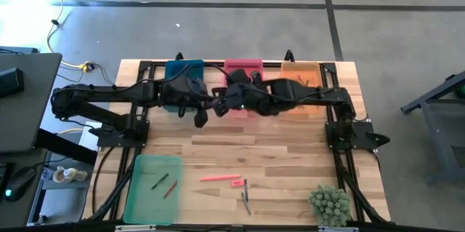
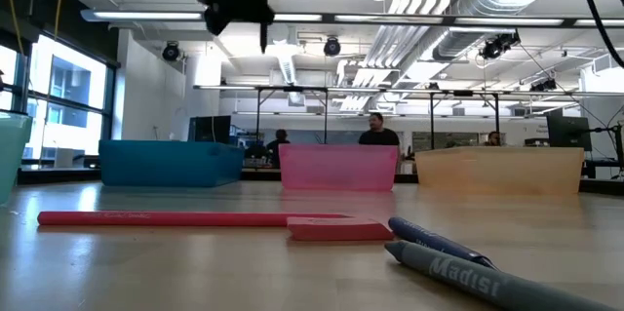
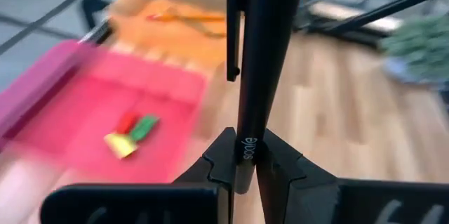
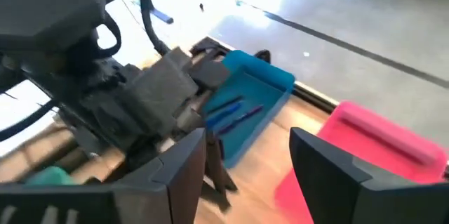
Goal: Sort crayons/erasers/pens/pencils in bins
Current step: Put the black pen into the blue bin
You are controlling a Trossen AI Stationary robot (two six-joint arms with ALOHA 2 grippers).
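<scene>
**A:** Starting at the bottom of the high view, what's left on the wooden bench (image 1: 290,152)?

**B:** A long thin pink pencil (image 1: 219,177), a small flat pink eraser (image 1: 237,182) touching its end, and two dark pens (image 1: 246,196) just below them. They lie loose, so I'd judge them unsorted. At lower left, the shallow light green plastic bin (image 1: 138,199) holds two short crayons (image 1: 165,185), which looks like their proper place.

**A:** And the pincers?

**B:** Both hang mid-frame, close together. The left pincer (image 3: 244,164) is nearly closed, pinching a black pen (image 3: 263,55) low on its barrel so that the rest stands up clear of the fingers. The right pincer (image 4: 249,157) is spread wide with nothing between its fingers, and it faces the left arm.

**A:** Why carry the pen there?

**B:** Along the top edge sit three more bins. The blue plastic bin (image 4: 270,76) already has blue pens (image 4: 235,112) in it, so that's probably where this one is going. The pink plastic bin (image 3: 63,83) holds small yellow and green eraser blocks (image 3: 133,136). The orange plastic bin (image 3: 133,10), farthest off in the left wrist view, holds orange pencils (image 3: 184,17).
</scene>
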